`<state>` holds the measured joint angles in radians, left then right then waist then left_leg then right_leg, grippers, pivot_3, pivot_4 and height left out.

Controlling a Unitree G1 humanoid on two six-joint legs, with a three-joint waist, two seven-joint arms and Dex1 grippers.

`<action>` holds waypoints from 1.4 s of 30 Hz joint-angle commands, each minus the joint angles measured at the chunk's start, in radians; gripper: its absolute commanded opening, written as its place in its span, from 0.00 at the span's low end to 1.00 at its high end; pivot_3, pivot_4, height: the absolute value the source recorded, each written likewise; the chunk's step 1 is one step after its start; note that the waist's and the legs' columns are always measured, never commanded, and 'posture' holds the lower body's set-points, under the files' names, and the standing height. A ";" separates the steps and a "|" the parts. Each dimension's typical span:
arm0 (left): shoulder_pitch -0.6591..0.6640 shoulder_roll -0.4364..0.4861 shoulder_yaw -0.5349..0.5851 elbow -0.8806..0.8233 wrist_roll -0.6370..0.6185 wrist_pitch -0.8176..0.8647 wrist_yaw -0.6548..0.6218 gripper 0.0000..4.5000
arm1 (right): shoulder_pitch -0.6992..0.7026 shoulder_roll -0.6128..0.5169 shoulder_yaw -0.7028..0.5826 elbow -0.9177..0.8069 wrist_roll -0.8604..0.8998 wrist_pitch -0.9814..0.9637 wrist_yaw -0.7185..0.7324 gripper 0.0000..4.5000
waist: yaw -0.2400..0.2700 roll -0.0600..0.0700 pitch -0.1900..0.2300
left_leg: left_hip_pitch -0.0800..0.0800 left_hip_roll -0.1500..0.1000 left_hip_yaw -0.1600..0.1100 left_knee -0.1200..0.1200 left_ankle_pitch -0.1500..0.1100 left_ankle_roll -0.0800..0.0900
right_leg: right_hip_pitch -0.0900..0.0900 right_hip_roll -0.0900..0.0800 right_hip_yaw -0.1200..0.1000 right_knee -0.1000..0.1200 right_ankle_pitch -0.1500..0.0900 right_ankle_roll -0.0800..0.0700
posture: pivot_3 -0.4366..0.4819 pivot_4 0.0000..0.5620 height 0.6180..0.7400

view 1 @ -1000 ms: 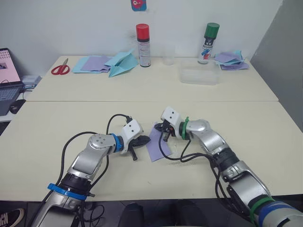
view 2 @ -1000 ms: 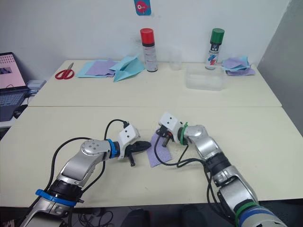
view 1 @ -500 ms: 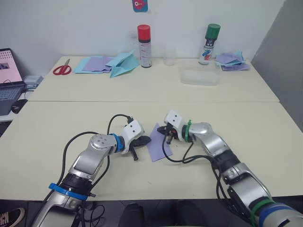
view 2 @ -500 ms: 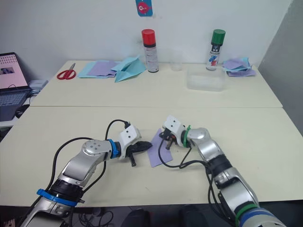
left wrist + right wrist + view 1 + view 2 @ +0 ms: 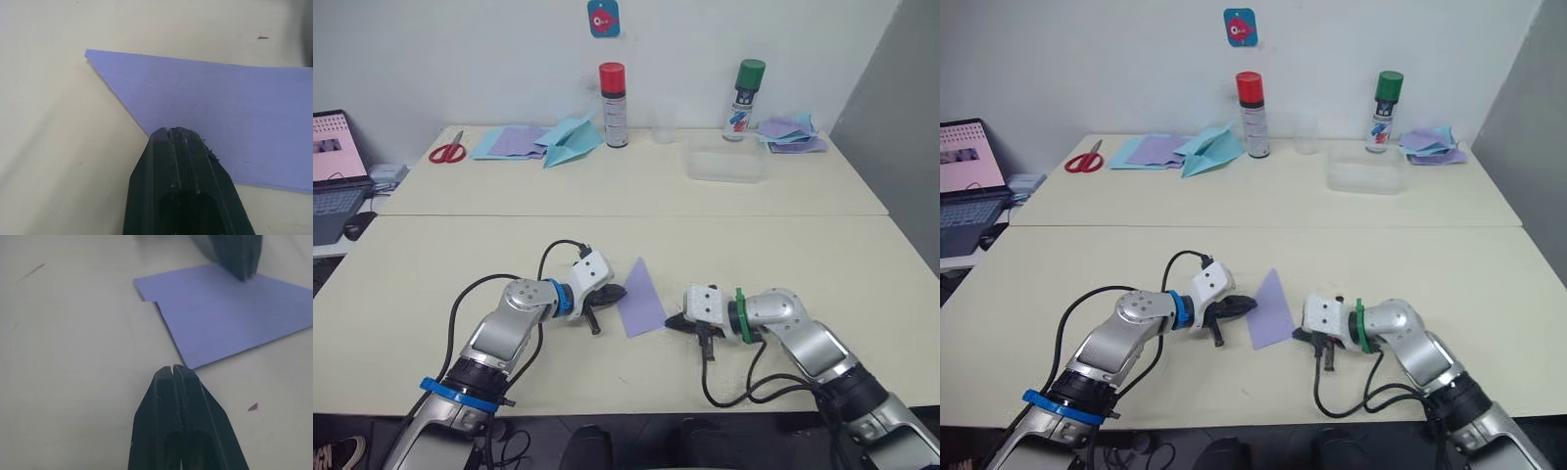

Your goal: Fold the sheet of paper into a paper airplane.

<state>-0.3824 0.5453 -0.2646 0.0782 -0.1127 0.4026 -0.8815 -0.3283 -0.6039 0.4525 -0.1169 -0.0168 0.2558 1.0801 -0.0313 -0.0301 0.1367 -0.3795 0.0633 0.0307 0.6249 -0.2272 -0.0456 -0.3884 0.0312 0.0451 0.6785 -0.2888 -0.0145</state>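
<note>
**Lavender paper on the near desk between two closed claws**

The sheet of paper [image 5: 639, 300], lavender and now folded to a tapering shape with its point toward the far side, lies flat on the near part of the desk [image 5: 822, 245], roughly at the middle. The left claw [image 5: 615, 292] comes in from the left with its two black fingers pressed together, and its tip rests on the paper's left edge. In the left wrist view the closed tip sits right over the paper's border. The right claw [image 5: 673, 321] lies low over the desk just right of the paper, near its near-right corner, with fingers pinched together and holding nothing; its tip is close to the paper's edge but apart from it.

At the far side of the desk, from left to right, are red scissors [image 5: 443, 150], a stack of blue and lavender papers [image 5: 509, 142], a light-blue paper airplane [image 5: 568, 139], a red-capped spray can [image 5: 612, 91], a clear cup [image 5: 664, 120], a clear plastic box [image 5: 724, 158], a green-capped spray can [image 5: 745, 86] and another stack of papers [image 5: 789, 131]. A laptop [image 5: 335, 166] sits off the far-left edge.
</note>
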 commanded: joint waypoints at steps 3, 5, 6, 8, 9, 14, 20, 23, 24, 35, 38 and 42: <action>0.035 0.010 -0.025 0.044 0.038 0.026 0.003 0.00 | -0.002 0.086 -0.105 -0.017 0.124 0.071 -0.047 0.01 | 0.000 -0.002 0.002 | 0.000 0.000 0.000 0.000 0.000 0.000 | 0.000 0.000 0.000 0.000 0.002 0.003 | 0.48 0.27 1.00; 0.038 0.011 -0.022 0.042 0.038 0.026 0.002 0.00 | -0.026 0.144 -0.158 -0.025 0.183 0.052 -0.068 0.01 | 0.000 -0.002 0.006 | 0.000 0.001 0.000 0.000 0.000 0.000 | -0.001 0.000 -0.001 0.001 0.002 0.004 | 0.48 0.27 1.00; 0.038 0.011 -0.021 0.042 0.039 0.026 0.001 0.00 | -0.032 0.157 -0.170 -0.025 0.191 0.040 -0.071 0.01 | 0.000 0.000 0.007 | -0.001 0.001 -0.001 0.000 0.000 0.000 | -0.001 0.000 -0.002 0.002 0.003 0.005 | 0.48 0.27 1.00; 0.039 0.012 -0.019 0.042 0.039 0.024 -0.001 0.00 | -0.041 0.176 -0.164 -0.002 0.174 0.026 -0.088 0.01 | 0.000 0.000 0.008 | -0.001 0.001 -0.001 0.000 0.000 0.000 | -0.001 0.001 -0.001 0.002 0.003 0.005 | 0.48 0.27 1.00; 0.038 0.013 -0.019 0.043 0.040 0.022 -0.002 0.00 | -0.048 0.183 -0.153 0.017 0.156 0.027 -0.103 0.01 | 0.000 -0.001 0.009 | -0.001 0.001 -0.001 0.000 0.000 0.000 | -0.001 0.001 -0.001 0.001 0.003 0.005 | 0.48 0.27 1.00; 0.025 0.013 -0.017 0.046 0.042 0.023 -0.005 0.00 | -0.077 0.262 -0.164 0.060 0.145 0.254 -0.249 0.01 | 0.000 -0.002 0.010 | -0.002 0.001 -0.001 0.000 0.000 0.000 | -0.001 0.000 0.000 0.001 0.003 0.005 | 0.48 0.27 1.00; 0.040 0.027 -0.012 0.032 0.040 0.023 -0.009 0.00 | -0.084 0.272 -0.247 -0.108 0.285 0.599 -0.282 0.01 | 0.000 -0.001 0.012 | -0.003 0.002 -0.002 0.000 0.000 0.000 | -0.002 -0.001 0.000 0.001 0.003 0.005 | 0.48 0.27 1.00; 0.046 0.029 -0.011 0.025 0.040 0.026 -0.009 0.00 | -0.093 0.249 -0.241 -0.177 0.317 0.713 -0.297 0.09 | -0.001 0.000 0.012 | -0.003 0.002 -0.002 -0.001 0.000 0.000 | -0.002 -0.001 0.000 0.001 0.003 0.005 | 0.48 0.27 1.00; 0.047 0.029 -0.011 0.024 0.040 0.027 -0.008 0.00 | -0.098 0.243 -0.232 -0.192 0.317 0.747 -0.311 0.14 | -0.001 0.000 0.012 | -0.003 0.002 -0.002 -0.001 0.000 0.000 | -0.002 -0.001 0.000 0.001 0.003 0.005 | 0.48 0.27 1.00; 0.063 0.020 -0.009 0.002 0.036 0.037 0.009 0.00 | -0.119 0.279 -0.215 -0.201 0.348 1.006 -0.462 0.69 | -0.002 0.000 0.012 | -0.006 0.001 -0.002 -0.002 0.000 0.000 | -0.006 -0.002 0.001 0.000 0.002 0.004 | 0.48 0.27 1.00; 0.071 0.021 -0.008 -0.006 0.035 0.039 0.011 0.00 | -0.125 0.329 -0.237 -0.207 0.388 1.090 -0.482 0.69 | -0.002 -0.001 0.012 | -0.006 0.001 -0.002 -0.002 0.000 0.000 | -0.006 -0.001 0.001 0.000 0.002 0.005 | 0.48 0.27 1.00; 0.075 0.019 -0.008 -0.009 0.036 0.044 0.012 0.00 | -0.152 0.429 -0.283 -0.192 0.428 1.195 -0.520 0.69 | -0.002 0.000 0.012 | -0.005 0.002 -0.002 -0.004 0.000 0.000 | -0.007 -0.001 0.000 0.000 0.002 0.004 | 0.48 0.27 1.00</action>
<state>-0.3429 0.5561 -0.2343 0.0231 -0.1127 0.4042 -0.8754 -0.4639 -0.1971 0.1746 -0.3054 0.3743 1.4080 0.5677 -0.0336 -0.0306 0.1483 -0.3847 0.0650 0.0283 0.6201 -0.2272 -0.0457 -0.3954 0.0301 0.0453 0.6790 -0.2864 -0.0100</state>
